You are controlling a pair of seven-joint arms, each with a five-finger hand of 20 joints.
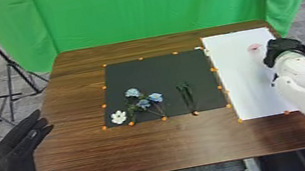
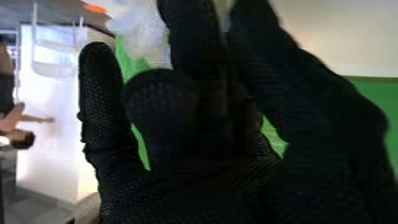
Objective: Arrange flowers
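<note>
Hanging nearly closed, left hand (image 1: 19, 153); right hand (image 1: 282, 47), cannot tell; wooden table (image 1: 144, 157), black mat (image 1: 145, 73); green curtain (image 1: 152, 2) behind

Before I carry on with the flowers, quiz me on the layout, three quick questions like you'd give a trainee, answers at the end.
1. True or false: the white flower lies to the left of the blue flowers in the head view.

2. Which hand is at the white sheet?
A) left hand
B) right hand

3. Fill in the colour: the thin green stems lie on the ____ mat.

Key: 1 true; 2 B; 3 black
</note>
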